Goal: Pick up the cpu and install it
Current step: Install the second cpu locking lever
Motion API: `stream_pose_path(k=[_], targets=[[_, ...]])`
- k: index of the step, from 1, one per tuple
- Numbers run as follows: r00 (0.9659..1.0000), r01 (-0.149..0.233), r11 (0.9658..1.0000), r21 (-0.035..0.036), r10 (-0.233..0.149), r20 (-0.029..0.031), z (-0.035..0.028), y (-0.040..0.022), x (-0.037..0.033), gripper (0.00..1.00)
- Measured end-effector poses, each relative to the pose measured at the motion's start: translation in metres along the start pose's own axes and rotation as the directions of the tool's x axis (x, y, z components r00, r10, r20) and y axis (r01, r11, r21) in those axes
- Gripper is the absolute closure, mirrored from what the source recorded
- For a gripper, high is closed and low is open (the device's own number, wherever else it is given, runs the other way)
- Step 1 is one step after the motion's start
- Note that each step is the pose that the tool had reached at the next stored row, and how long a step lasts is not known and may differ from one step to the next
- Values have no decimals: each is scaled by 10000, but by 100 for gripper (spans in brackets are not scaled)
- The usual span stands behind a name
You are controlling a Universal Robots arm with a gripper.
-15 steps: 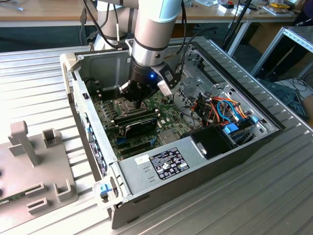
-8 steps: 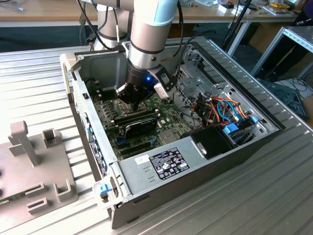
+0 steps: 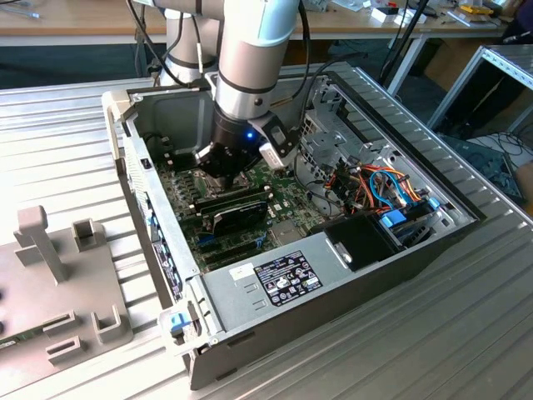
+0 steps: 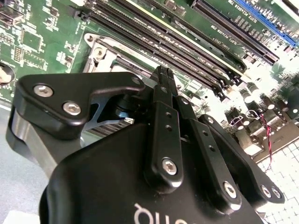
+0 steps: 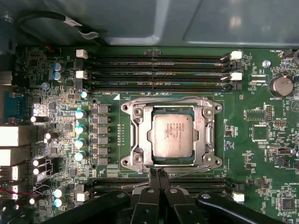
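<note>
cpu (image 5: 171, 135) seated in socket, pinched-together hand (image 5: 157, 173) just beside

Cpu (image 5: 171, 136) seated flat in socket frame (image 5: 135, 135), closed tool (image 5: 157, 173) just beside

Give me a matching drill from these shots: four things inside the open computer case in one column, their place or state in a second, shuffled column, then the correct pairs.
Things
1. silver-grey square cpu
2. black-fingered gripper
3. round silver coin battery
4. hinged metal socket frame

Places or states
A. fingers shut together, tips beside the socket's edge
B. on the green motherboard, off to one side of the socket
C. lying flat within the socket
D. surrounds the chip, screwed at its corners

Pairs: 1-C, 2-A, 3-B, 4-D
</note>
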State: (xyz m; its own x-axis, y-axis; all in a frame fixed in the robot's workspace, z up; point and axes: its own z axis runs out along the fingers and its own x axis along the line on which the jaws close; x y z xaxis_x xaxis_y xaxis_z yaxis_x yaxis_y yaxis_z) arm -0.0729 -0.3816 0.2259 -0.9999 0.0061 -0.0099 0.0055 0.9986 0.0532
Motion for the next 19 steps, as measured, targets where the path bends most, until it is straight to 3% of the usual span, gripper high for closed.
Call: stream_pose_path(k=[4,6,8,9,13,19], targets=[[10000,3,10000,4,-3,30,12,-2,112,89],[10000,4,10000,5,-4,32,12,-2,121,89],[9999,8,10000,4,-8,101,11,-3,219,89],[9999,6,10000,4,-6,102,12,-3,235,89],[9999,6,10000,4,-6,101,13,-3,272,89],[9999,6,10000,4,-6,101,13,-3,274,89]])
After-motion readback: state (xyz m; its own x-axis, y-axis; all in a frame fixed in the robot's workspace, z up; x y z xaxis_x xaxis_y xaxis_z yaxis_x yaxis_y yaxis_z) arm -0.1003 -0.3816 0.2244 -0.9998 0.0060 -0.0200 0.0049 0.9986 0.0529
